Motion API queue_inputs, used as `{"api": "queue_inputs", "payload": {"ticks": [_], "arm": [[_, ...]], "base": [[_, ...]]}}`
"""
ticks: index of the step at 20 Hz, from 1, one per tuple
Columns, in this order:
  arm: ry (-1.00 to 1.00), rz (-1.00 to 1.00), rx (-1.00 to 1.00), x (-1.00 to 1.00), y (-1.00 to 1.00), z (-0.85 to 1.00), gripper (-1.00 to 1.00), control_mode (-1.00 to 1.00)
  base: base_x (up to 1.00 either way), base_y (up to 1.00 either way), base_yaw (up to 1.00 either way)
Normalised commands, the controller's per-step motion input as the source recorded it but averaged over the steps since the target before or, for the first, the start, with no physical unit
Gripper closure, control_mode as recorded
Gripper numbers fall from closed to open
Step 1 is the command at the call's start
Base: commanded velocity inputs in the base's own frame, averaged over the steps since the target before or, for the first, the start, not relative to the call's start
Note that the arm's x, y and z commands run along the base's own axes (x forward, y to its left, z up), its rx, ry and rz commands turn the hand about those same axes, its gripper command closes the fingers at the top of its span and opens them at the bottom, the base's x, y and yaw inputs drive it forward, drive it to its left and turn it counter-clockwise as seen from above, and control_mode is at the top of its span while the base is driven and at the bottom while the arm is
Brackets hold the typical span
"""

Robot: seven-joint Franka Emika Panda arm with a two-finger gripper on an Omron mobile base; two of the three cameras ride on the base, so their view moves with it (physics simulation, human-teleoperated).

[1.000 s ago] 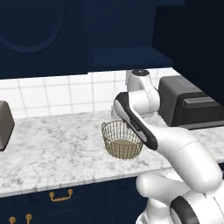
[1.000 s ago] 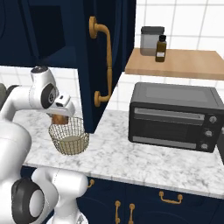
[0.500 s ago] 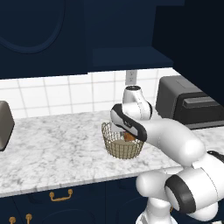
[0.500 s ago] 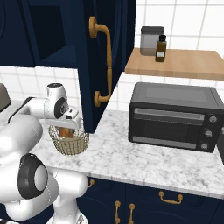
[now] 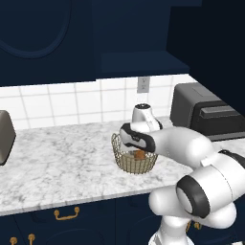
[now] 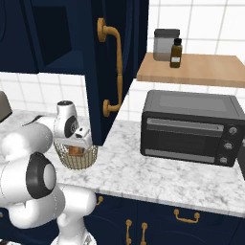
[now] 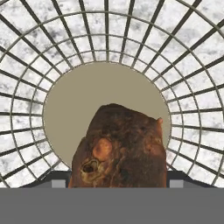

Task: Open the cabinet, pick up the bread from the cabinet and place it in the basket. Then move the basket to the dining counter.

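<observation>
Tool [image 5: 139,152] inside basket [image 5: 134,163] – jaws spread fairly wide, closed around bread [image 7: 120,148] – bread above basket's tan base

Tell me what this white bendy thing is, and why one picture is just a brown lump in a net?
The white bendy thing is a robot arm. Two pictures come from cameras riding behind it, one on each side, so they show the same kitchen twice. The third comes from a camera on its hand, looking straight down.

On the marble worktop stands a gold wire basket. The arm reaches down into it. The brown lump is bread, still between the fingers of the gripper, just above the basket's tan bottom; I can't tell whether it touches it. The net you see is the basket's wire wall, seen from inside.

Beside the basket are the cabinet's open blue door and a black toaster oven.
</observation>
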Motion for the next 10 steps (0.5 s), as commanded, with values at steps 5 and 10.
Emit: {"api": "queue_inputs", "payload": {"ticks": [5,10], "arm": [[-0.01,0.0,0.0,0.06,0.0,-0.11,-1.0,-1.0],[0.0,0.0,0.0,0.0,0.0,0.27,-1.0,-1.0]], "base": [[0.0,0.0,0.0],[0.0,0.0,0.0]]}}
